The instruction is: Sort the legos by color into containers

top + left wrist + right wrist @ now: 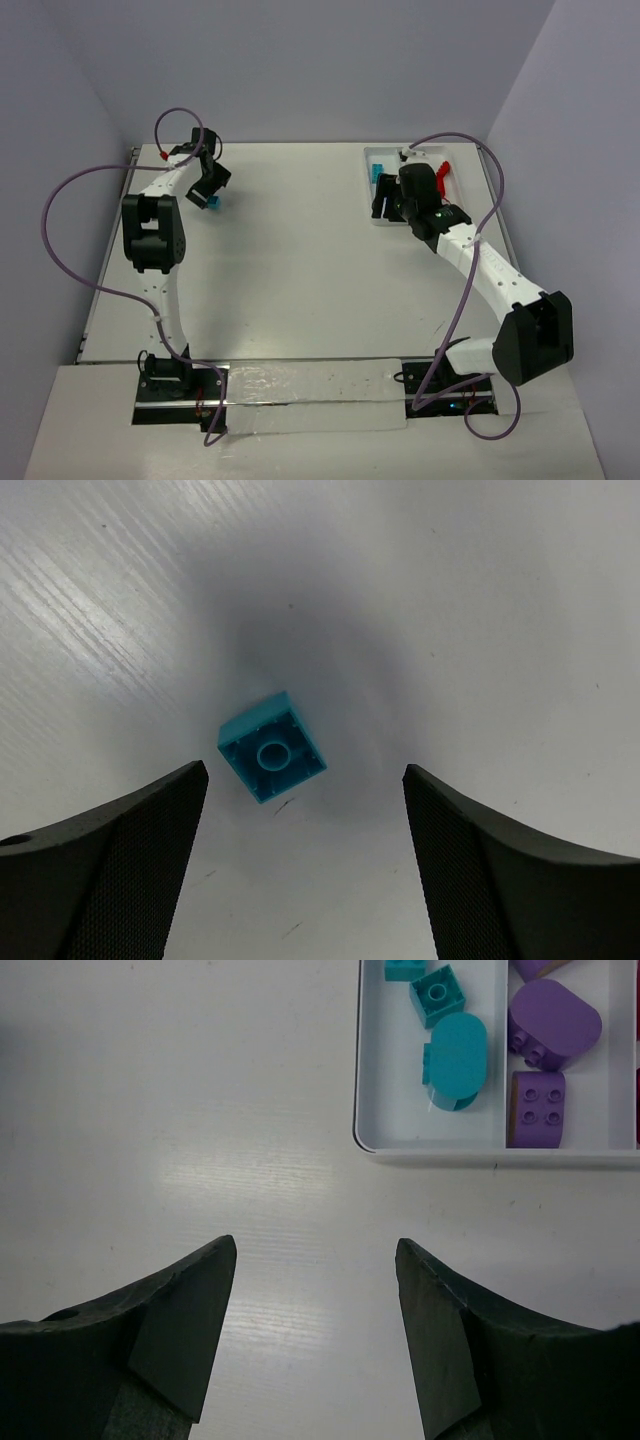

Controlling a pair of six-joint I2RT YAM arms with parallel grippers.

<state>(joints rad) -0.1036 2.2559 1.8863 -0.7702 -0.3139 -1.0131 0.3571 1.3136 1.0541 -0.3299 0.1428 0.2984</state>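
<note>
Loose teal brick (272,748) lies on the table (300,260) near the far-left corner, flipped with its hollow underside up and rotated off square to the fingers. The left gripper (305,772) hangs right over it, jaws spread wide, one finger on each side and neither touching. It is released and holding nothing. The white tray (440,1148) sits at the far-right corner. The compartment nearest the table's middle has teal: a small square brick (437,995), a rounded teal piece (458,1055) just beside it, and one more teal bit cut off by the frame. The middle compartment has purple: a rounded purple piece (556,1020) with a purple brick (537,1110) just beside it, by the tray's near end wall. There are red pieces (443,172) in the compartment toward the right edge, too small to count. The right gripper (315,1305) is over bare tabletop just off the tray's near corner, jaws apart, empty. A purple cable (46,225) loops out from each arm.
</note>
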